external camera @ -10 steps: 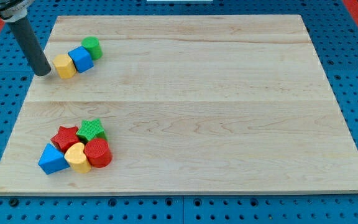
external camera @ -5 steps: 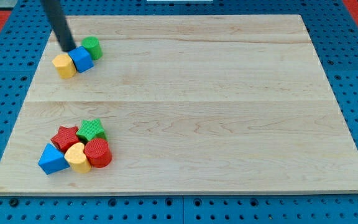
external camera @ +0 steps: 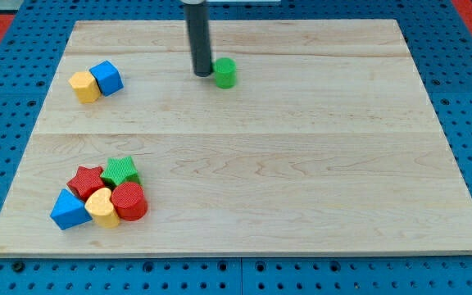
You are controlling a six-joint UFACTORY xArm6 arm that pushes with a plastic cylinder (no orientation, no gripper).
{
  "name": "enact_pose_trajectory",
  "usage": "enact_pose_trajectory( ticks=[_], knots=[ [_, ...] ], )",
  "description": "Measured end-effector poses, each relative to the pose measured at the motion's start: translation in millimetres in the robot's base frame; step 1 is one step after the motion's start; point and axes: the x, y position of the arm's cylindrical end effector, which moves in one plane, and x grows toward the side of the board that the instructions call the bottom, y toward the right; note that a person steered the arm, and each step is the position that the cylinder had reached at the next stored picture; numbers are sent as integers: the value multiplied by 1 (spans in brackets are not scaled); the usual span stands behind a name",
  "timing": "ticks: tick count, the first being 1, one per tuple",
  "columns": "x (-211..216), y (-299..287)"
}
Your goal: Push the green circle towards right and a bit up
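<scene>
Near the top middle of the frame, the green circle (external camera: 225, 72) stands alone on the wooden counter (external camera: 301, 164), a little left of the counter's centre line and close to its far edge. My tip (external camera: 201, 74) sits just to the left of that green block, very near it, though whether the two touch cannot be told from this angle. The tool is a plain dark rod with nothing to open or close, and it holds nothing; it rises straight up and leaves the frame at the top. In the upper left of the frame a yellow block (external camera: 83, 86) and a blue cube (external camera: 106, 78) rest side by side, touching, well apart from the green circle. Toward the lower left a tight cluster gathers: a red star (external camera: 86, 180), a green star (external camera: 120, 170), a red cylinder (external camera: 129, 201), a yellow heart-like block (external camera: 102, 206) and a blue block (external camera: 69, 210), each pressed against its neighbours. A blue pegboard (external camera: 465, 49) surrounds the counter on all sides.
</scene>
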Motion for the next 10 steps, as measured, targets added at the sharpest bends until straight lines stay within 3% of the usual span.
enact_pose_trajectory(
  ticks=[1,3,7,9,10],
  knots=[
    [6,49],
    [59,64],
    [32,140],
    [22,140],
    [55,108]
  ],
)
